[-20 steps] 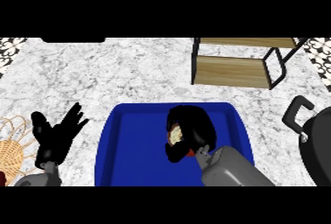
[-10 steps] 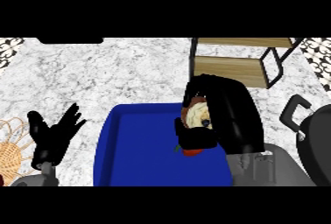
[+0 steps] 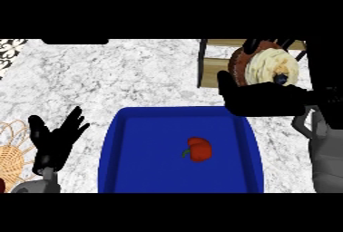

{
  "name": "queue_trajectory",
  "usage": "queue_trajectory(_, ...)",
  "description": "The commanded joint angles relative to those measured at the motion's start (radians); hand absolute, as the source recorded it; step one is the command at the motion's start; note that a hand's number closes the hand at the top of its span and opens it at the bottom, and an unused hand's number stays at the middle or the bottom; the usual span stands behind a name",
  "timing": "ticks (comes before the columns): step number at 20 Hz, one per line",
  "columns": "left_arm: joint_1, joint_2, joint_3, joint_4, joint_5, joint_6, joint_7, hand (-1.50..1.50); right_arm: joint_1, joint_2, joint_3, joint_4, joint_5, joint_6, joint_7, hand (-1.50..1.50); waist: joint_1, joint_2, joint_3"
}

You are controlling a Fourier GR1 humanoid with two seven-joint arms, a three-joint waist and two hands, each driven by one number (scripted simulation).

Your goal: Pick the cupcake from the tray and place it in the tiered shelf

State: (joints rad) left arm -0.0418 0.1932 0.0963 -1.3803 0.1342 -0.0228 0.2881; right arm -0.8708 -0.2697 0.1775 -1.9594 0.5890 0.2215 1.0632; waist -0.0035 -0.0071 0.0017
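My right hand (image 3: 264,97) is curled round the cupcake (image 3: 268,63), a brown cake with cream frosting and a dark berry on top. It holds the cupcake in the air at the upper right, in front of the wooden tiered shelf (image 3: 213,61), whose right part is hidden behind the hand and cake. The blue tray (image 3: 134,149) lies below on the marble counter, with a red pepper (image 3: 198,149) near its middle. My left hand (image 3: 53,138) rests open at the lower left, fingers up, beside the tray.
A wicker basket (image 3: 13,154) shows at the left edge next to my left hand. My grey right forearm is at the right edge beside the tray. Marble counter (image 3: 120,77) stretches behind the tray.
My right hand has lifted the cupcake off the tray and carried it up and to the right toward the shelf. The red pepper now shows uncovered. The left hand stayed still.
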Motion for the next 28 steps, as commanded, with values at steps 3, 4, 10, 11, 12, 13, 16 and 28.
queue_trajectory(3,-0.009,-0.016,-0.020,-0.004,-0.022,0.021,0.034,0.00,-0.175,-0.088,-0.181,0.173,-0.069,0.101,0.061,1.50,0.008,0.006,-0.003)
queue_trajectory(4,-0.059,0.014,0.023,0.078,0.016,-0.019,0.029,0.00,-0.198,-0.108,-0.214,0.188,-0.105,0.117,0.031,1.50,0.002,0.008,-0.003)
queue_trajectory(10,-0.009,-0.015,-0.014,0.013,-0.020,0.003,0.014,0.00,-0.347,-0.160,-0.269,0.465,-0.073,0.086,-0.077,1.50,0.018,0.009,-0.003)
queue_trajectory(11,-0.037,-0.020,-0.007,0.061,-0.024,0.011,0.014,0.00,-0.277,-0.189,-0.279,0.423,-0.078,0.094,-0.131,1.50,0.007,0.009,-0.002)
queue_trajectory(12,0.026,0.006,0.005,-0.027,0.000,-0.015,0.025,0.00,-0.265,-0.218,-0.317,0.476,-0.090,0.085,-0.193,1.50,0.016,0.008,-0.002)
queue_trajectory(13,-0.028,-0.008,-0.001,0.040,-0.005,-0.015,0.017,0.00,-0.339,-0.202,-0.310,0.592,-0.071,0.059,-0.208,1.50,0.021,0.012,-0.003)
queue_trajectory(16,-0.017,0.013,0.025,0.035,0.000,-0.017,0.020,0.00,-0.304,-0.211,-0.310,0.603,-0.088,0.082,-0.266,1.50,0.013,0.009,-0.002)
queue_trajectory(28,-0.025,-0.018,-0.002,0.070,-0.039,-0.007,-0.013,0.00,-0.401,-0.237,-0.274,0.968,0.018,0.015,-0.523,1.50,0.018,0.012,-0.002)
